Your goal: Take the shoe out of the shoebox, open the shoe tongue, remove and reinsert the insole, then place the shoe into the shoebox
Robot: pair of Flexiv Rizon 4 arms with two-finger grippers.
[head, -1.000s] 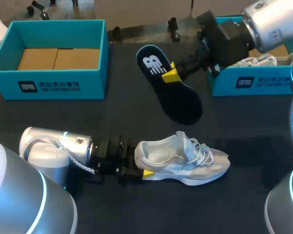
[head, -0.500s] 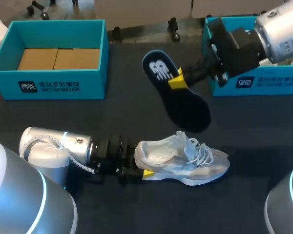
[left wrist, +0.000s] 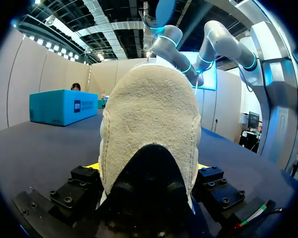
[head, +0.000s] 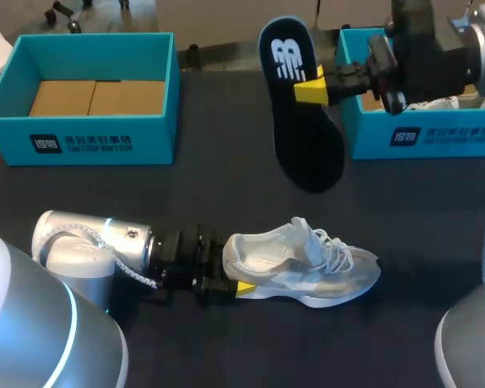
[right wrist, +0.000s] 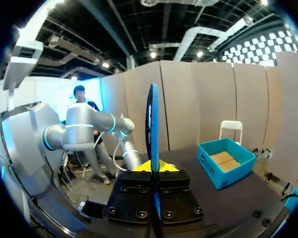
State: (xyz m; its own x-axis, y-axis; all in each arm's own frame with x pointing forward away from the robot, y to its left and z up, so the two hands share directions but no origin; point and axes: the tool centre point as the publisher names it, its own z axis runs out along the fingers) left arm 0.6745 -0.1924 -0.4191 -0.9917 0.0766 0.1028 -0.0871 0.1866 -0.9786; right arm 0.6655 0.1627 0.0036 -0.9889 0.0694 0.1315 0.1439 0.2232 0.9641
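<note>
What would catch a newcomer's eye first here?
The dark insole, held in the air by the right gripper above the far side of the black table. Nearer the robot, the pale shoe sits on the table, its heel clamped in the left gripper.

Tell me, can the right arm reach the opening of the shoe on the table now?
Probably yes. The right gripper holds the insole above the table, with nothing between it and the shoe. The left gripper grips only the heel, leaving the opening uncovered.
</note>
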